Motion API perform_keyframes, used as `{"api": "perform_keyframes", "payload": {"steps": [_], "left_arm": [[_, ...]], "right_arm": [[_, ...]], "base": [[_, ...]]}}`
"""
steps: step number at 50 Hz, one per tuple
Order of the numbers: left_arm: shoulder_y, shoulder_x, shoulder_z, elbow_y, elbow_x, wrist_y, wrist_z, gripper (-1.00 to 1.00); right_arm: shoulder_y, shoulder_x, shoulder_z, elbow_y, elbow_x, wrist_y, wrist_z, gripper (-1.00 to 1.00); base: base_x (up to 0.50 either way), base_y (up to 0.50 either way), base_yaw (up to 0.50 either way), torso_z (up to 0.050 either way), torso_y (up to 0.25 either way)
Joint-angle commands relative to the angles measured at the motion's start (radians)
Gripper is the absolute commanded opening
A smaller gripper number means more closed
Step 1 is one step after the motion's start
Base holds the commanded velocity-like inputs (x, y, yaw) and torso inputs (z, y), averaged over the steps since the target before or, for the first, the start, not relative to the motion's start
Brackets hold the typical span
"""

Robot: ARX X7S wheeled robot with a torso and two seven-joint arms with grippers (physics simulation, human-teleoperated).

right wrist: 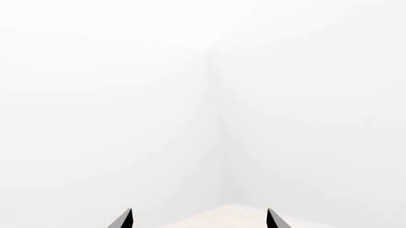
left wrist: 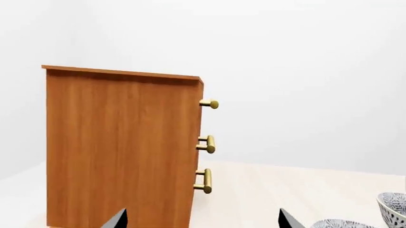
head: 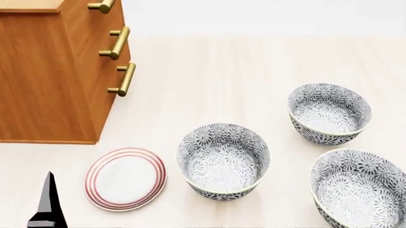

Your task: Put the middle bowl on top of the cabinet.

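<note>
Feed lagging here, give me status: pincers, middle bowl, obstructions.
Left pincer open, empty. Right pincer open, empty, facing blank wall. Middle bowl untouched on table beside plate. Cabinet top unobstructed as far as visible.

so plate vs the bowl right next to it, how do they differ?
The plate is flat and shallow; the middle bowl is deep with tall walls. The plate is plain white with red rings near its edge; the bowl carries a dense grey-black floral pattern inside and out. The plate lies nearer the cabinet; the bowl sits further from it. Both are round, upright, empty, and rest on the same pale surface, close but apart.
</note>
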Motion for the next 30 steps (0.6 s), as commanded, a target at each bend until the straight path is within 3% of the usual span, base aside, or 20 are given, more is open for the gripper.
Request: {"api": "perform_keyframes", "payload": {"steps": [1, 6, 17, 30], "left_arm": [[0.0, -0.007, 0.006, 0.003, -0.007, 0.0, -0.009, 1.0], [0.001, -0.009, 0.012, 0.004, -0.006, 0.0, -0.013, 1.0], [0.001, -0.016, 0.015, 0.007, -0.015, 0.0, -0.02, 1.0], [-0.004, -0.025, 0.027, -0.006, -0.02, 0.009, -0.026, 1.0]], "right_arm": [[-0.009, 0.001, 0.003, -0.005, -0.013, -0.005, 0.018, 1.0], [-0.017, 0.009, 0.003, -0.005, 0.001, -0.011, 0.011, 1.0], [-0.021, 0.013, 0.004, -0.009, -0.003, -0.001, 0.029, 1.0], [-0.028, 0.02, -0.001, -0.014, 0.012, -0.014, 0.032, 1.0]], "base": [[0.0, 0.0, 0.0, 0.0, 0.0], [0.07, 0.0, 0.0, 0.0, 0.0], [0.5, 0.09, 0.0, 0.0, 0.0], [0.06, 0.0, 0.0, 0.0, 0.0]]}}
